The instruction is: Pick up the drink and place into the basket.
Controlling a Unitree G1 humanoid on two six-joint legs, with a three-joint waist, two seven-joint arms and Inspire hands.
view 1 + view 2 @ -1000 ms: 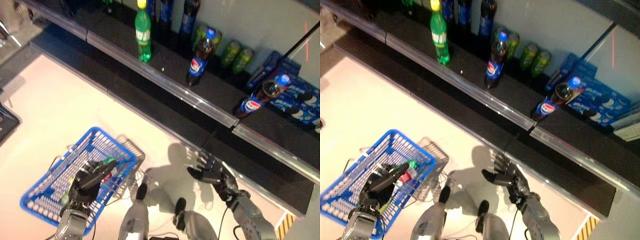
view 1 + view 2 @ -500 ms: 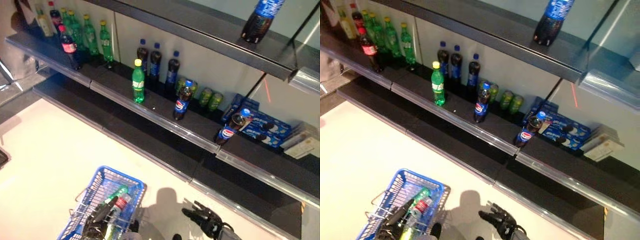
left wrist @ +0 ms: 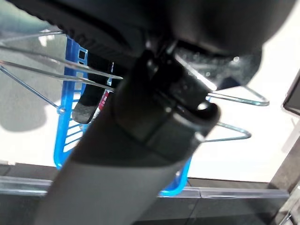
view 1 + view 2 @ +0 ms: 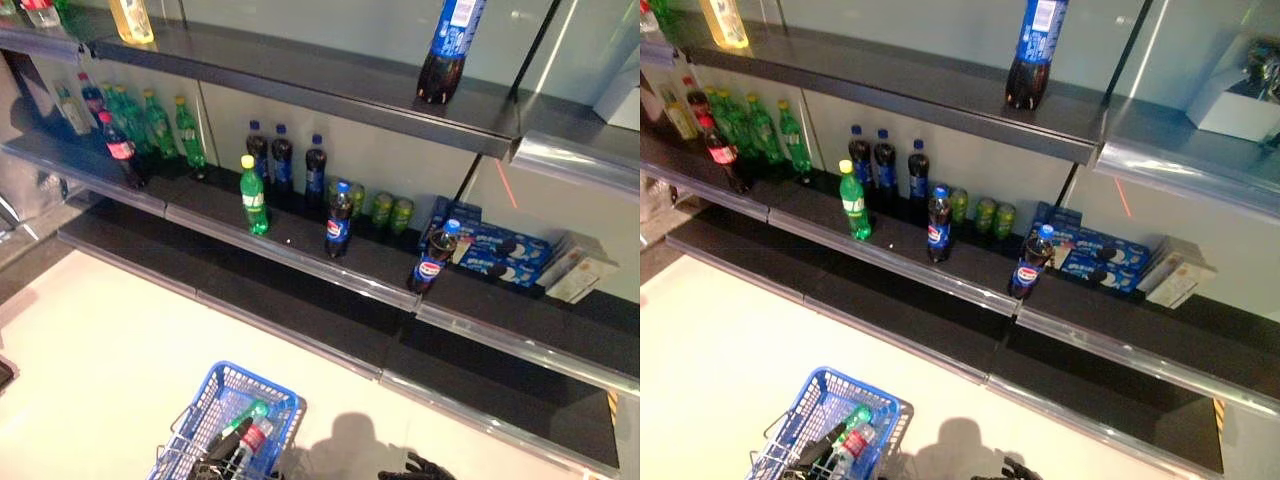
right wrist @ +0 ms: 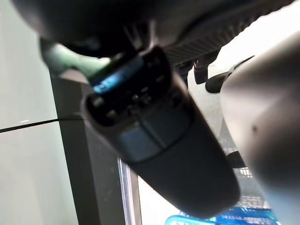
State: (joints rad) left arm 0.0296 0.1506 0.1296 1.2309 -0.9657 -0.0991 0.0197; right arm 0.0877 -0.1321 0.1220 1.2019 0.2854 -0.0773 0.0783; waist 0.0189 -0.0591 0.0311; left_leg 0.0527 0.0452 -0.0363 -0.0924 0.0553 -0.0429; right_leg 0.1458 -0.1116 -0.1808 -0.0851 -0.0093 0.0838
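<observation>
Left eye view: blue basket (image 4: 268, 405) hanging from the left hand at near left, with a green bottle (image 4: 243, 416) and a red-labelled bottle (image 4: 254, 437) lying inside, so placing looks done for those. More drinks standing on the far shelf (image 4: 300, 250).

Right eye view: right hand (image 4: 1012, 470) barely showing at the near edge, state impossible to tell.

Left wrist view: left hand (image 3: 154, 93) curled round the basket's wire handle (image 3: 234, 133).

Right wrist view: nothing held visibly.

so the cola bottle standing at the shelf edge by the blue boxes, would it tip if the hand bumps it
Probably. The cola bottle stands near the shelf lip, so a nudge could topple it. It looks mostly full, so likely heavy for its size. Being round, it would probably roll once down.
</observation>
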